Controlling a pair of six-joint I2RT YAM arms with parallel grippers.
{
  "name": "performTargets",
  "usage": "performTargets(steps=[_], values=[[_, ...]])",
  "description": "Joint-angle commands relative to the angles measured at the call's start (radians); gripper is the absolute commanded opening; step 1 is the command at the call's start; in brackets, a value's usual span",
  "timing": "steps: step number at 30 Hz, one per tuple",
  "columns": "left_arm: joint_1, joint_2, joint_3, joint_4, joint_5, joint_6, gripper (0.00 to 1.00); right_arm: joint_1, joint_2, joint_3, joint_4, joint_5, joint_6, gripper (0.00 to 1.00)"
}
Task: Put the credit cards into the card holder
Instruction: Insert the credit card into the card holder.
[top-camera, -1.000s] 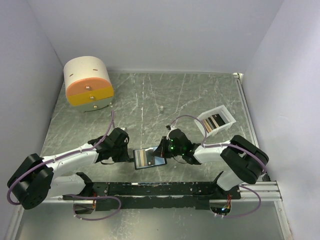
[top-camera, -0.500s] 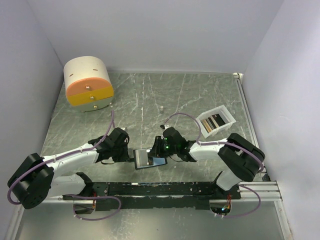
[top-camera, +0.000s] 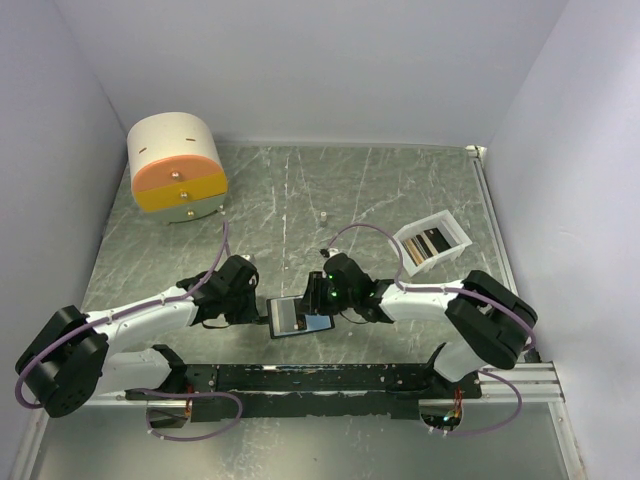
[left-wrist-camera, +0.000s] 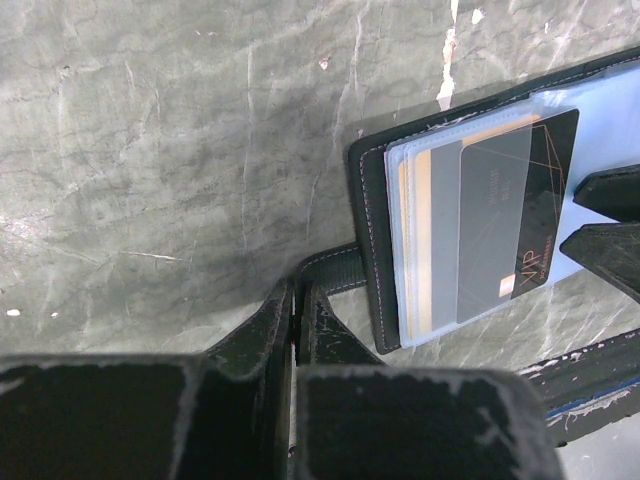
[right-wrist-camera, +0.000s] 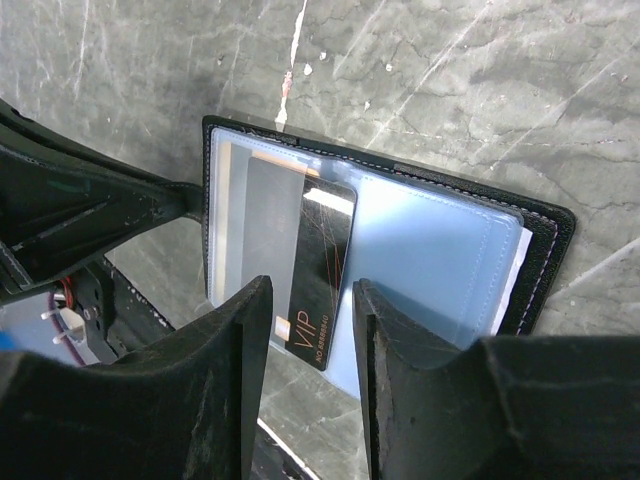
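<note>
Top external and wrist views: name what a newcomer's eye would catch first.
The open card holder at the table's near middle draws the eye, with a black VIP card lying partly under its clear pocket. The left tool is shut on the holder's strap, while the right tool stands open astride the card. An orange-and-cream drawer box sits at the far left, a white tray at the right.

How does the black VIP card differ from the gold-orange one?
The black VIP card has thin gold lines; the gold-orange card looks plain. The black VIP card pokes out of its clear sleeve; the gold-orange card is tucked in, only a strip showing. Both sit in the open card holder.
</note>
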Motion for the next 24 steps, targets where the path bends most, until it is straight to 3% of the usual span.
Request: performTargets(steps=[1,24], values=[[-0.001,0.011,0.013,0.019,0.013,0.009,0.07,0.011,-0.004,0.031,-0.031,0.015,-0.018,0.38],[0.0,0.034,0.014,0.053,0.031,-0.001,0.07,0.076,0.113,0.073,0.096,-0.034,0.029,0.38]])
